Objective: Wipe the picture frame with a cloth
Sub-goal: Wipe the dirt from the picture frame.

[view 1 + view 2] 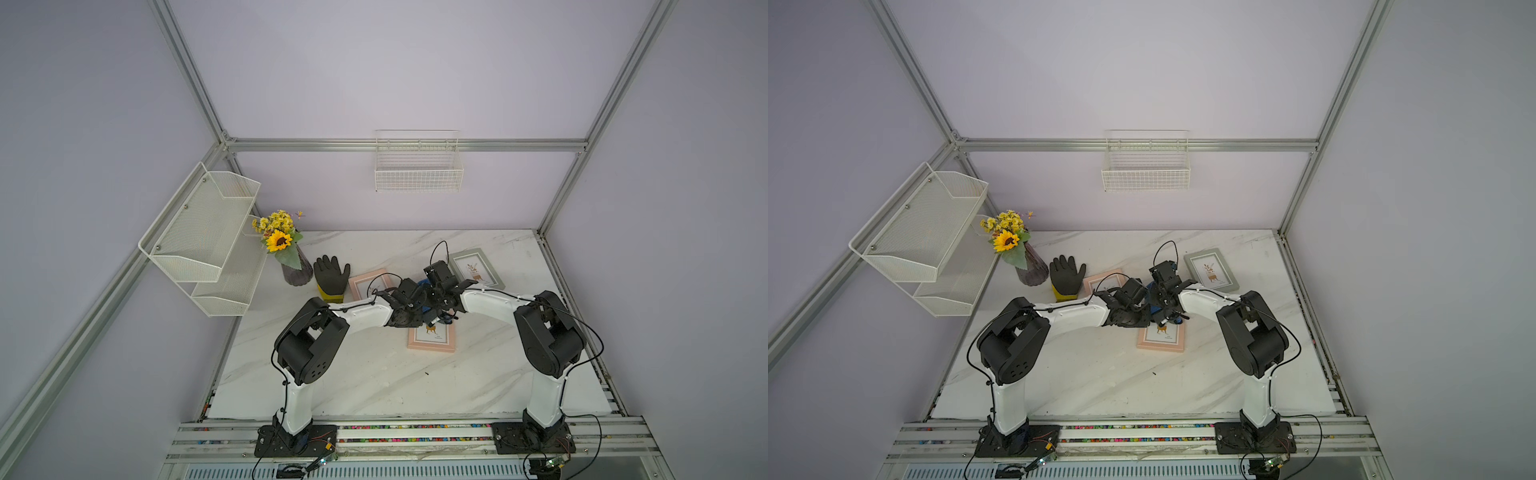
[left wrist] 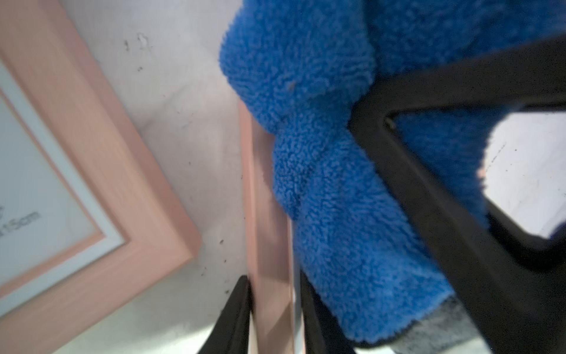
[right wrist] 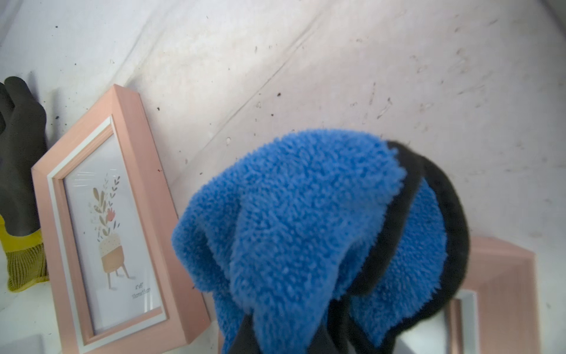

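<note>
A pink picture frame lies mid-table in both top views, its far end hidden under the two grippers. My left gripper is shut on that frame's narrow edge, one black finger on each side. The blue cloth, fluffy with dark edging, hangs bunched from my right gripper, which is shut on it. In the left wrist view the cloth rests against the held frame's face. A corner of that frame shows beside the cloth.
A second pink frame lies behind the left arm, next to a black-and-yellow glove. A grey frame lies at the back right. A vase of flowers and white wire shelves stand at the left.
</note>
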